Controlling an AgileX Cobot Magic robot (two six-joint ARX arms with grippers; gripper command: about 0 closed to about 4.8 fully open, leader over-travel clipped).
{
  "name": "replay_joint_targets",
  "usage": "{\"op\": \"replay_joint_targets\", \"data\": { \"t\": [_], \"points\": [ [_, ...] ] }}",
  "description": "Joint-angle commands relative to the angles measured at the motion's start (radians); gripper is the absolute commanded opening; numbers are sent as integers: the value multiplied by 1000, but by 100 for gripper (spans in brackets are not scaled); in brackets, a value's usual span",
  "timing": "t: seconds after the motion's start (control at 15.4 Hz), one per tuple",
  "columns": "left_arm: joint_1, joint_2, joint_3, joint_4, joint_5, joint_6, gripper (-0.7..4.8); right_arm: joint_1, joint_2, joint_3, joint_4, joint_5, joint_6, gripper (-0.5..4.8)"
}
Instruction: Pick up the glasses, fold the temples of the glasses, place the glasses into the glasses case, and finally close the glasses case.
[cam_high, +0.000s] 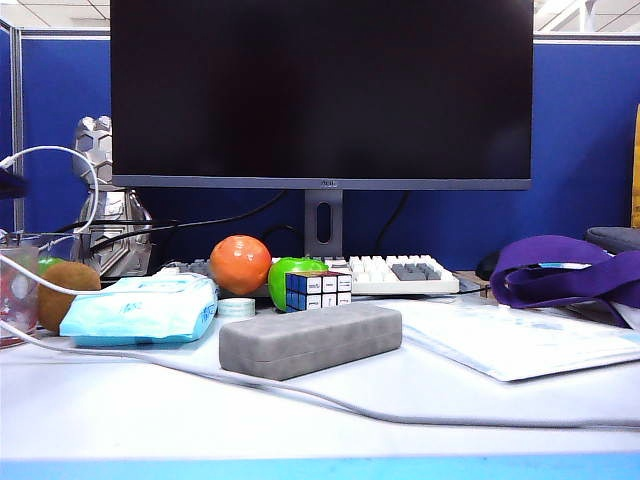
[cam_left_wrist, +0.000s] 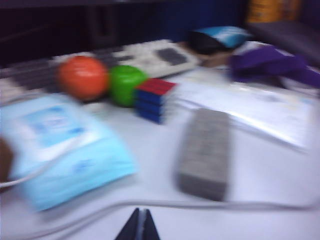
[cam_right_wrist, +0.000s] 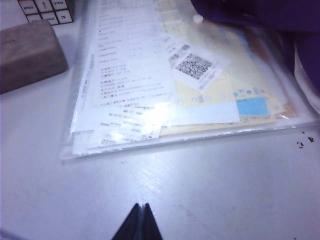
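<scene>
We see the glasses case (cam_high: 310, 340) lying shut on the white counter (cam_high: 300, 420), in front of a Rubik's cube (cam_high: 318, 290), with a light-blue wipes pack (cam_high: 140, 310) just beside it on the left and a clear document folder (cam_high: 510, 340) on the right. Behind the cube sit an orange (cam_high: 240, 264) and a green apple (cam_high: 292, 270), then a keyboard (cam_high: 400, 273) and a monitor (cam_high: 320, 95); a grey cable (cam_high: 400, 408) runs across the counter in front of the case. We cannot find the glasses anywhere. In its blurred wrist view the left gripper (cam_left_wrist: 138, 227) hangs above the counter near the cable, fingers pressed together on nothing. The right gripper (cam_right_wrist: 139, 222) is likewise fully closed and empty, poised over bare counter just short of the folder's edge.
</scene>
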Motion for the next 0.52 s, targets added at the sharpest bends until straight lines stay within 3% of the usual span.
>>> {"op": "replay_joint_targets", "data": {
  "t": [0.07, 0.33, 0.52],
  "points": [
    [122, -40, 0, -53, -4, -1, -5, 2, 1, 3, 10, 5, 4, -1],
    [313, -180, 0, -261, -11, 0, -5, 2, 1, 3, 10, 5, 4, -1],
    [362, -190, 0, -260, -20, 52, -5, 2, 1, 3, 11, 5, 4, -1]
  ]
}}
